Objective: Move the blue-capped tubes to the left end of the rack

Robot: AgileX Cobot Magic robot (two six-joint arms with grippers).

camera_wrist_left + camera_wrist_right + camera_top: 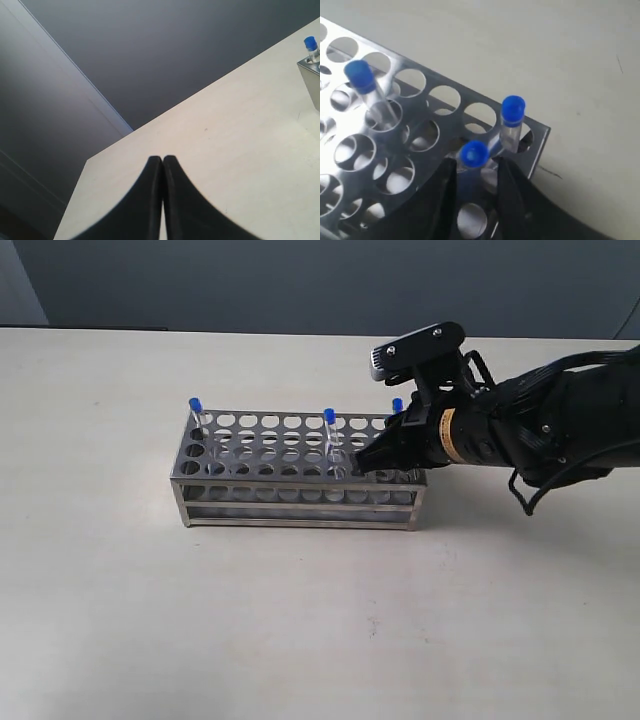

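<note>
Steel test-tube rack [300, 508] sits mid-table. Left-end tube [196, 408] stands at its 9 o'clock end, so 1 of 4 blue-capped tubes looks placed. 3 are left by my count: mid-rack tube [329, 422], plus corner tube [513, 111] and near tube [473, 154] at the 3 o'clock end. Right gripper [476, 165] straddles the near tube, fingers narrowly spread, no pinch visible. Left gripper [162, 161] hangs clear of the rack, fingers pressed together.

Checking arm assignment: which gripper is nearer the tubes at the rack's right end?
Right. The right gripper straddles one right-end tube, a finger each side. The left gripper is shut, away over the table beyond the rack at its left end.
</note>
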